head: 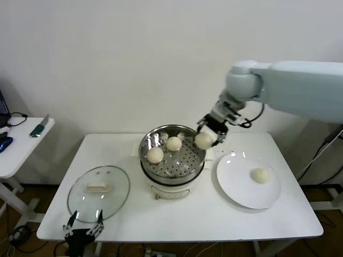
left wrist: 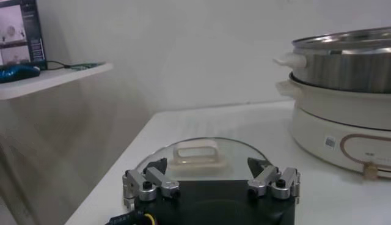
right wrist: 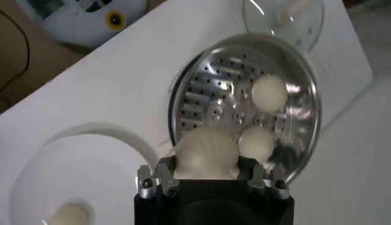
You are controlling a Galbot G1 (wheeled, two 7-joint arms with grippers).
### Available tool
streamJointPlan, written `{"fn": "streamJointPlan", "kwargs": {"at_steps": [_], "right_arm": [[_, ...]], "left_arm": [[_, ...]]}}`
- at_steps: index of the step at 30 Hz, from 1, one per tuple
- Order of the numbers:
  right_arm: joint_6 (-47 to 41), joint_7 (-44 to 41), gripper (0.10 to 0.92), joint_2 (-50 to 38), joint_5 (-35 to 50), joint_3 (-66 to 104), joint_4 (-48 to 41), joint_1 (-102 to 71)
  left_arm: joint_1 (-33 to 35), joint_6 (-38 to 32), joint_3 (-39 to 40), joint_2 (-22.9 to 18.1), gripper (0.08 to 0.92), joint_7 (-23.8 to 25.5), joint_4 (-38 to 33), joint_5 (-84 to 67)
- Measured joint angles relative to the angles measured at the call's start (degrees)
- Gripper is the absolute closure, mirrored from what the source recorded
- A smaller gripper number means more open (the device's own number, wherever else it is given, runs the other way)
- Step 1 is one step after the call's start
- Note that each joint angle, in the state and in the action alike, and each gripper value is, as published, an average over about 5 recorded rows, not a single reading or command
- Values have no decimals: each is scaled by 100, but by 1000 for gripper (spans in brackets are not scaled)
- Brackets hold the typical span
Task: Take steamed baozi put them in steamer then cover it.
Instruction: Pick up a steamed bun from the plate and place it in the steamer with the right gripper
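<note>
Head view: the right hand [head: 206,135] hangs over the steamer's [head: 172,166] right rim, closed on a baozi [head: 204,140], placed so the bun can drop inside. Two buns [head: 164,149] already lie on the perforated floor; a fourth [head: 261,175] waits on the plate [head: 238,187] to the right. The cover [head: 98,193] lies flat on the counter [head: 214,219] to the left, out of the way until loading ends. The left hand [head: 83,225] waits at the counter's near edge, just beside the cover.

Left wrist view: the left hand [left wrist: 211,182] is spread wide and empty, facing the cover's handle [left wrist: 197,151]. The pot base [left wrist: 342,131] has a small label, too small to read.

Right wrist view: the right hand [right wrist: 214,177] pinches the bun [right wrist: 206,153] above the steamer rim [right wrist: 305,79]. No writing is legible.
</note>
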Motion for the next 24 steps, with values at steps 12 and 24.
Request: {"fn": "streamJointPlan", "kwargs": {"at_steps": [12,24], "right_arm": [[366,445,347,890,-943,109,-328,-860],[430,712,347,1201,-1404,148,-625,-1528]], "left_arm": [[54,5,-52,-14,177,-4,-39,1],[52,17,-53,-34,177,-5,-42,2]]}}
